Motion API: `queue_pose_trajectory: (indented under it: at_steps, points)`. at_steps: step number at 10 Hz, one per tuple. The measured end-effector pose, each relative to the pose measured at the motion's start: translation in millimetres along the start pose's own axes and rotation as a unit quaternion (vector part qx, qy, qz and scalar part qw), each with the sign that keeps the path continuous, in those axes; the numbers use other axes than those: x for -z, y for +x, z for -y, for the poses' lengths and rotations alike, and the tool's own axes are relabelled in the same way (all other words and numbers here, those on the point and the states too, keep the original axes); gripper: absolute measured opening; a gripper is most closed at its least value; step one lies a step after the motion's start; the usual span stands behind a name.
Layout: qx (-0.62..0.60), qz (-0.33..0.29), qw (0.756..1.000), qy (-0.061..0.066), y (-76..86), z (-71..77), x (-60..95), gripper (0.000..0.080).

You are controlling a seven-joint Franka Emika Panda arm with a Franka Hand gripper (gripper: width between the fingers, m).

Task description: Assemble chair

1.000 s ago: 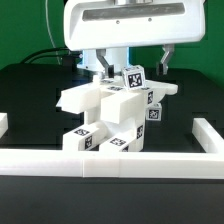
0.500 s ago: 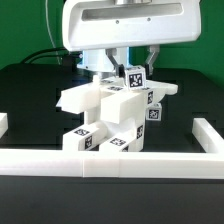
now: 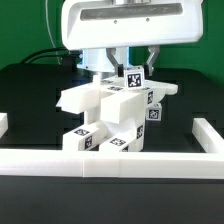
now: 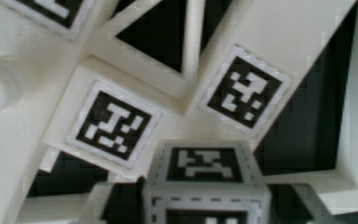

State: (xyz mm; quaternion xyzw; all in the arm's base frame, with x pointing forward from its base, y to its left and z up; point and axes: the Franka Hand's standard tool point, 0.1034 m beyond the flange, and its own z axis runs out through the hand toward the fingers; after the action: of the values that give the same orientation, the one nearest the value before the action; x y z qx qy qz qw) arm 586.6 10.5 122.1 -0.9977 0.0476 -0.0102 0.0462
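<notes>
- Broadly, a black table (image 3: 30, 95) fills the exterior view, with a green backdrop behind it and dark cables (image 3: 45, 55) lying at the far side, toward the exterior view's left.
- The arm's white housing (image 3: 125, 22) hangs over the middle of the table, directly above the furniture.
- A long low white border wall (image 3: 110, 160) runs across the front of the table, with a short return at each end.
- The chair (image 3: 95, 105), partly built from glossy white blocky parts, stands on the table just behind that wall, about midway along it. Its slabs and blocks are stacked and tilted at different angles.
- The gripper (image 3: 131, 68) reaches down onto the top of the chair, its jaws closed on a small tagged block (image 3: 132, 77) at the highest point of the stack, one finger on either side.
- In the wrist view that block (image 4: 202, 165) sits close to the camera, with white braces and dark gaps of the chair beyond it.
- Small black-and-white square tags (image 3: 155, 114) mark several chair parts. The lowest ones sit nearest the wall.
</notes>
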Motion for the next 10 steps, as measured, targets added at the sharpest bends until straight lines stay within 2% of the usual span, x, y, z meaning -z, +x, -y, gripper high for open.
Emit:
queue_pose_trajectory:
  at_steps: [3, 7, 10]
  points:
    - [-0.104, 0.0, 0.995, 0.0, 0.0, 0.5, 0.0, 0.0284]
    - [-0.23, 0.0, 0.973, 0.001, -0.1, 1.4, -0.1, 0.0284]
    - [-0.338, 0.001, 0.941, 0.005, -0.1, 2.9, -0.2, 0.0284]
